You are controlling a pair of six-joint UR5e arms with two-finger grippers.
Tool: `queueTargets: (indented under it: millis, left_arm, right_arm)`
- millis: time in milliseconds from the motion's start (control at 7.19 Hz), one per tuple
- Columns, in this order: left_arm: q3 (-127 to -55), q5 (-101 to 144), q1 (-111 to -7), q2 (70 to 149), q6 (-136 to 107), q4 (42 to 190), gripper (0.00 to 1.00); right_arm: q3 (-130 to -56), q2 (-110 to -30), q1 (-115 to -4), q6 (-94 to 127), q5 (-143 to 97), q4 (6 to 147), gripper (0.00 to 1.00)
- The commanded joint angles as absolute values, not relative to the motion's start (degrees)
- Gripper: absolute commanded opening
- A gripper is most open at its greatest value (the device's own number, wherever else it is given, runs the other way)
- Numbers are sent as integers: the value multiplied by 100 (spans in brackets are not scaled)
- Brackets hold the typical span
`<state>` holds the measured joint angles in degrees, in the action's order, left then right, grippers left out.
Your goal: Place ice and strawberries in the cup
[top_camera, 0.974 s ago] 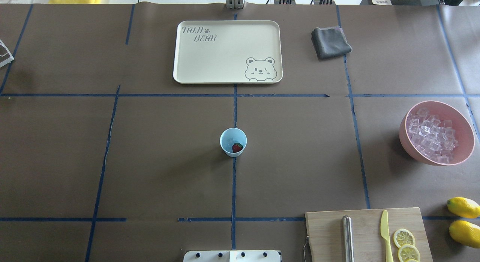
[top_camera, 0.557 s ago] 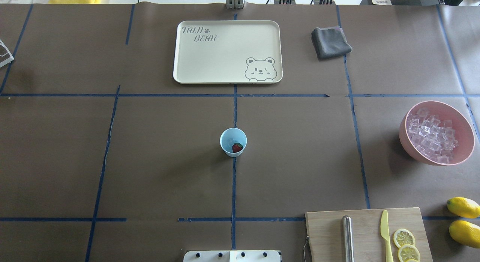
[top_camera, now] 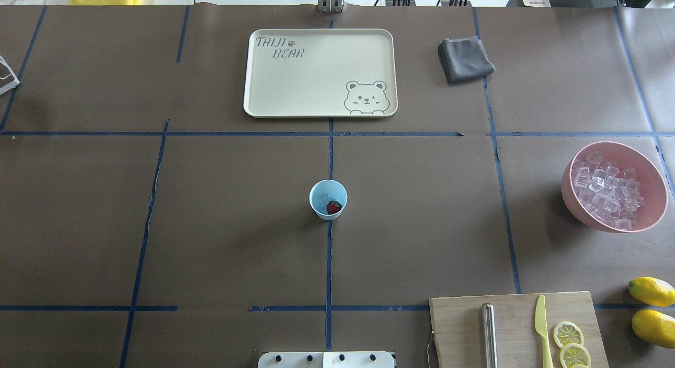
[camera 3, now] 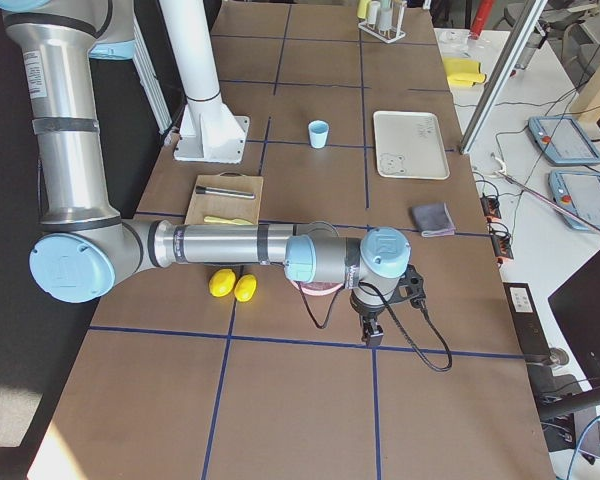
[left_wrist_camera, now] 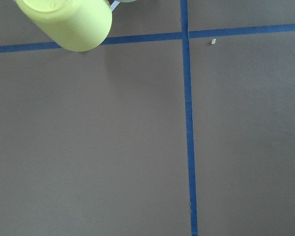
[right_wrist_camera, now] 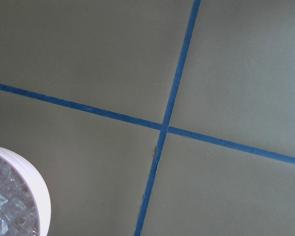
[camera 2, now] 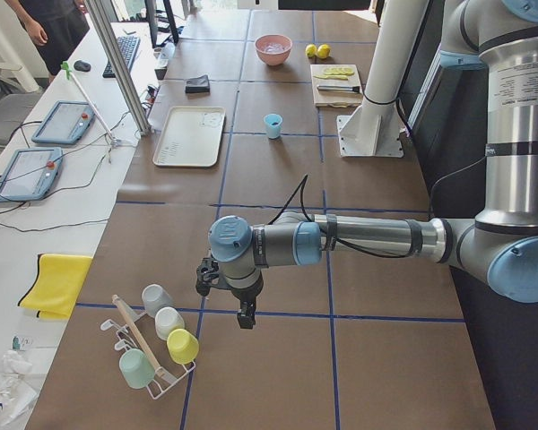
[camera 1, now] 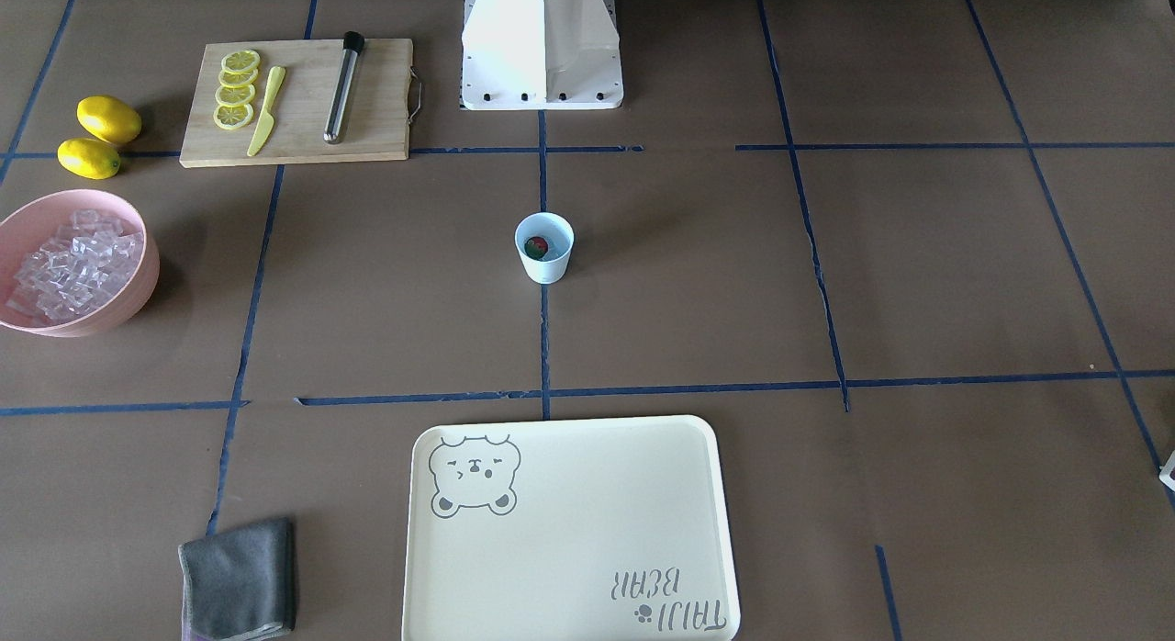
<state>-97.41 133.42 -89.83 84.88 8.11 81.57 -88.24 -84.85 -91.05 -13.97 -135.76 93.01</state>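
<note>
The light blue cup (top_camera: 327, 199) stands upright at the table's centre and also shows in the front view (camera 1: 543, 247). A red strawberry (top_camera: 333, 207) lies inside it, with what looks like a clear ice cube (top_camera: 325, 191) beside it. More ice (top_camera: 606, 191) fills the pink bowl (top_camera: 572, 197) at the right. My left gripper (camera 2: 244, 318) hangs far off to the left, near a cup rack. My right gripper (camera 3: 368, 335) hangs beyond the pink bowl. Both show only in the side views, so I cannot tell whether they are open or shut.
A cream tray (top_camera: 263, 102) and a grey cloth (top_camera: 465, 59) lie at the far side. A cutting board (top_camera: 459, 326) holds a metal rod, a yellow knife and lemon slices, with two lemons (top_camera: 653, 310) beside it. A rack of cups (camera 2: 157, 345) stands by the left gripper.
</note>
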Motion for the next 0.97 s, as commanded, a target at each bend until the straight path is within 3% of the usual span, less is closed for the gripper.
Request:
queueTargets:
  millis: [0,835]
  left_arm:
    - [-9747,13342,-8982,8481,809,8156,100]
    - [-9738,13342,-8982,8481,809,8147,100]
  right_arm:
    - [-8824,-8481,-9105,-1397,-13579,9308,100]
    - [-8815,-8481,-9105,-1389,-13562,9299,100]
